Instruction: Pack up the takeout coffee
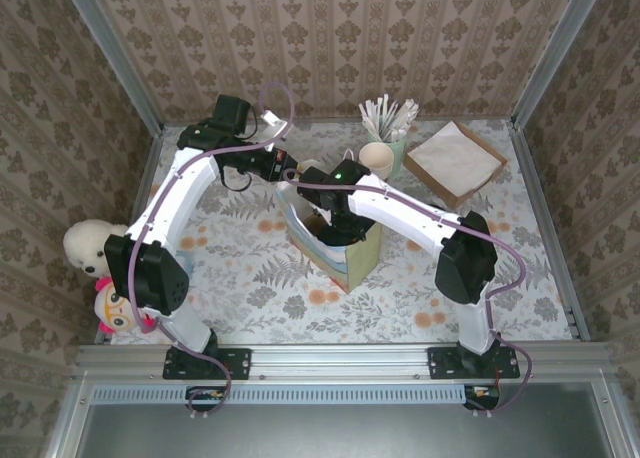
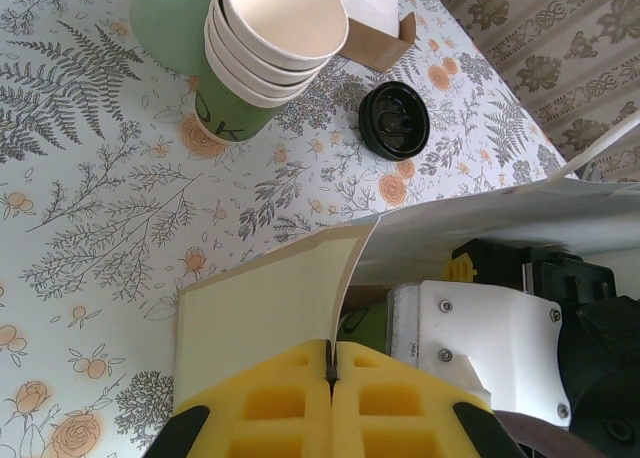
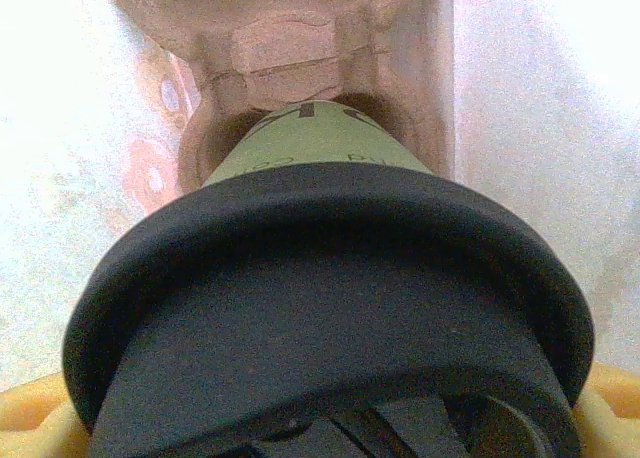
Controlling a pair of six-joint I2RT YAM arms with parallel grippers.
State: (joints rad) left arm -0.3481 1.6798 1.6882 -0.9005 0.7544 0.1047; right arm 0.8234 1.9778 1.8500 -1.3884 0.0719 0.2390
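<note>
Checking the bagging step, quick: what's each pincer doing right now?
Left pincer: closed, pinching the paper bag by its rim.
Right pincer: closed on the takeout coffee, down inside the bag.

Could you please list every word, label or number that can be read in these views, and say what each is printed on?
"OK", as far as it shows: dark print on the stack of green cups.
Blurred, unreadable: dark print on the green side of the takeout coffee.
Too small to read: any embossing on the loose black lid.
No text seen: the paper bag.
</note>
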